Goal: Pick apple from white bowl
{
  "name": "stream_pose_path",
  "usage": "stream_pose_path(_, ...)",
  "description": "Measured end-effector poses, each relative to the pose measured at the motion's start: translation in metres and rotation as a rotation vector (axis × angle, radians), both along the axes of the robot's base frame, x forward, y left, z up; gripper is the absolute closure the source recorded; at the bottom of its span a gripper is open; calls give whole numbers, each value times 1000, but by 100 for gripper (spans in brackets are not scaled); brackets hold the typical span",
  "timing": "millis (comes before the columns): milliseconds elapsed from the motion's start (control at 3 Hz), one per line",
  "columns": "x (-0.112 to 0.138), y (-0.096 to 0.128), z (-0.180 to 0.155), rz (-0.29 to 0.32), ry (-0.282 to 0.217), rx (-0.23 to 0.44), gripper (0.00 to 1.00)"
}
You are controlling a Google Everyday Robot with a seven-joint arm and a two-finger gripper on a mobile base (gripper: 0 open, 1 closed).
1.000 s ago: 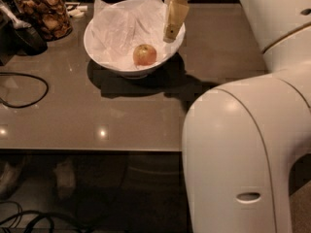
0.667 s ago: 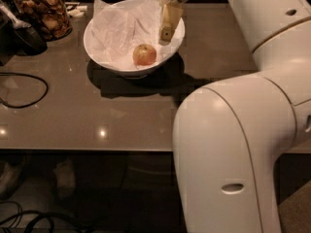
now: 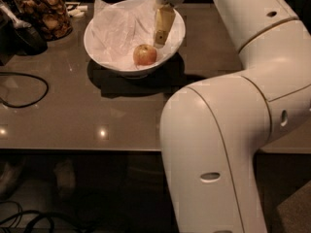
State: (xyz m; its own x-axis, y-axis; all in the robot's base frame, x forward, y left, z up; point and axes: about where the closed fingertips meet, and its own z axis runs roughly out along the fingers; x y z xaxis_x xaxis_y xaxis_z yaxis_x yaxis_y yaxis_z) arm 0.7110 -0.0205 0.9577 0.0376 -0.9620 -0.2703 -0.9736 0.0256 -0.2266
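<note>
The apple (image 3: 145, 55), small with yellowish-red skin, lies in the white bowl (image 3: 102, 57) on crumpled white paper, toward the bowl's near side. The bowl stands on the dark table near its far edge. My gripper (image 3: 160, 37) hangs over the bowl's right half, pointing down, its tan fingers just above and to the right of the apple, apart from it.
A glass jar of brown snacks (image 3: 43, 14) stands at the far left, with a dark object (image 3: 19, 35) beside it. A black cable (image 3: 24, 89) loops on the table's left. My white arm (image 3: 233, 130) fills the right side. The table's front edge (image 3: 77, 150) runs across the lower part.
The gripper has moved left over the bowl, closer to the apple. The arm has swung left with it. The apple and bowl have not moved.
</note>
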Motion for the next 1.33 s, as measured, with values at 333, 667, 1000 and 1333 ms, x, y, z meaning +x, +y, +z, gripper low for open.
stream_pose_path(333,5,7,-7,11,7,-3,13)
stream_pose_path(667,8,12,-12,21,15,-5,15)
stream_pose_path(1000,11,15,-19,26,26,-7,15)
stream_pose_path(1333,12,19,-27,33,42,-10,14)
